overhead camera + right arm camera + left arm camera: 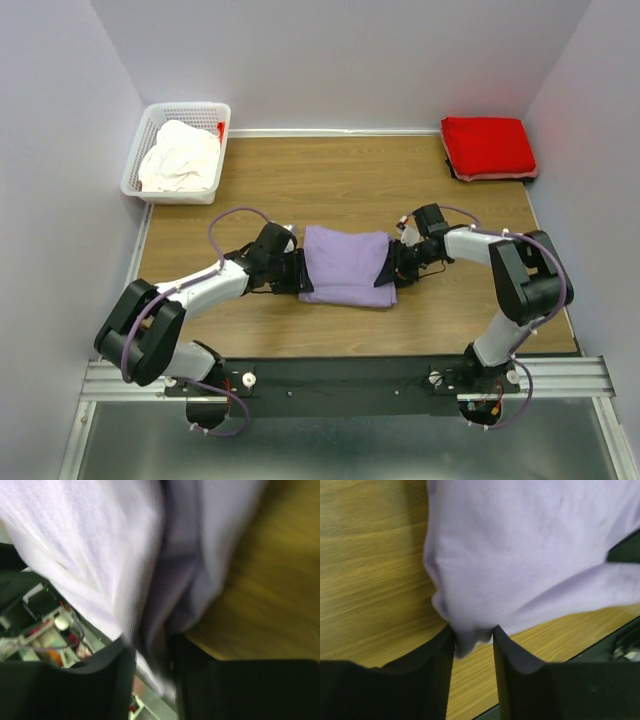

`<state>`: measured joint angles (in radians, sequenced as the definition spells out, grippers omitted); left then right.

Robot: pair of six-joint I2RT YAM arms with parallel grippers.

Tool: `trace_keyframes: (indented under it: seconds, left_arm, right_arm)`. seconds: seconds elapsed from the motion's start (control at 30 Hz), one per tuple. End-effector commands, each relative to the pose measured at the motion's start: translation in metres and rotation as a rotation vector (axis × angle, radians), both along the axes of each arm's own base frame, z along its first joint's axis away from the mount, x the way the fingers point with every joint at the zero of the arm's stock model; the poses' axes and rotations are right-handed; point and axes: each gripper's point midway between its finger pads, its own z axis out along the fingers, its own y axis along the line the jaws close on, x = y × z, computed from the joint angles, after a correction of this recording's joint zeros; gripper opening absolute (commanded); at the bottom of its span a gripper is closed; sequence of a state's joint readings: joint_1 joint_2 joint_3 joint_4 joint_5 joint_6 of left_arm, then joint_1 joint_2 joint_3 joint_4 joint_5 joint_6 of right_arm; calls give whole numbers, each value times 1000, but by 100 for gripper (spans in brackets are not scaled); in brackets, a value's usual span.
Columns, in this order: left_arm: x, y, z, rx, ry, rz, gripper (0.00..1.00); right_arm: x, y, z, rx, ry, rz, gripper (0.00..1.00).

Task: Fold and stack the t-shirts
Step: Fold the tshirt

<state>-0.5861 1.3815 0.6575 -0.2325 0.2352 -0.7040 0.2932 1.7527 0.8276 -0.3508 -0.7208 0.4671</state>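
Fingers (432, 680) straddle lavender t-shirt (345, 265); wooden table (300, 180), pale walls (350, 60).

**Both arms from above, with wrist views.** The left arm (200, 288) rises from its base at the near edge and bends at a dark elbow far out to the left. Its white forearm runs rightward and away from the base. The right arm (500, 262) mirrors it, with the elbow out to the right and the forearm pointing left. Both wrists lie low and level, and the pincers face each other. The left pincer (298, 272) has its black fingers (440, 675) parted, with a fold of the lavender t-shirt (345, 265) between the tips. The right pincer (397, 262) is likewise parted around cloth. Whether either one presses the cloth cannot be told.
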Motion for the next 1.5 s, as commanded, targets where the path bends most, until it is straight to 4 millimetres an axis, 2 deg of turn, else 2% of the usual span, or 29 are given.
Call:
trace_keyframes:
  seconds: [0.0,0.03,0.07,0.1,0.13,0.17,0.2,0.3,0.37,0.43,0.47,0.5,0.53,0.6,0.63,0.67,0.73,0.77,0.8,0.83,0.93,0.97,1.1,1.2,1.3,1.33,1.37,1.43,1.47]
  left_arm:
    - [-1,16,4,60,-14,65,63]
    - [3,16,14,52,-47,75,74]
    - [7,16,22,50,-69,84,76]
    - [12,21,27,66,-90,104,77]
    - [19,19,41,54,-126,114,80]
    - [24,21,52,58,-165,127,81]
    - [32,20,66,50,-203,138,83]
    - [47,22,92,44,-297,164,83]
    - [56,17,104,30,-351,141,79]
    - [63,3,108,-10,-375,89,73]
    - [65,-2,107,-21,-379,71,63]
    - [71,-11,110,-56,-400,54,59]
    - [74,-16,98,-46,-382,37,52]
    - [83,-27,95,-67,-390,11,49]
    - [89,-30,85,-51,-376,6,48]
    - [93,-32,81,-45,-376,2,47]
    - [105,-36,75,-35,-388,12,46]
    - [108,-37,58,-9,-357,12,45]
    - [113,-35,52,5,-350,18,45]
    - [115,-33,36,31,-318,21,44]
    - [118,-21,9,68,-259,49,44]
    - [117,-20,5,73,-251,50,44]
    - [121,-16,-3,84,-253,62,48]
    - [133,-19,-3,102,-274,53,59]
    - [154,-28,15,96,-322,38,69]
    - [156,-29,20,101,-327,30,72]
    - [164,-35,40,92,-373,14,78]
    - [171,-34,62,120,-424,12,81]
    - [169,-38,77,115,-457,-5,83]
  right_arm:
    - [5,-32,1,-181,-89,-57,43]
    - [9,-36,11,-198,-138,-61,50]
    - [9,-40,18,-225,-150,-66,57]
    - [12,-45,23,-249,-174,-74,59]
    - [19,-54,26,-307,-208,-99,59]
    - [25,-58,42,-329,-256,-124,59]
    - [34,-69,47,-385,-294,-158,59]
    - [53,-72,82,-390,-402,-232,59]
    - [64,-58,102,-303,-462,-236,58]
    - [65,-33,116,-154,-480,-190,54]
    - [74,-21,127,-75,-517,-197,52]
    - [75,-14,124,-30,-506,-186,50]
    - [81,-3,131,44,-527,-181,49]
    - [87,1,124,68,-532,-187,42]
    - [90,3,113,66,-515,-187,40]
    - [98,4,110,71,-539,-193,38]
    - [103,3,90,54,-517,-199,34]
    - [109,2,73,41,-500,-208,32]
    - [112,-1,64,26,-490,-219,31]
    - [115,-11,45,-7,-465,-245,30]
    - [118,-33,14,-55,-430,-310,29]
    - [123,-37,15,-57,-444,-324,29]
    - [131,-48,-6,-111,-435,-325,31]
    - [149,-46,-4,-117,-466,-316,32]
    - [162,-41,5,-101,-484,-296,35]
    - [174,-39,22,-86,-519,-297,40]
    - [173,-39,34,-81,-527,-291,43]
    - [183,-46,55,-126,-576,-313,52]
    - [177,-53,66,-168,-584,-309,54]
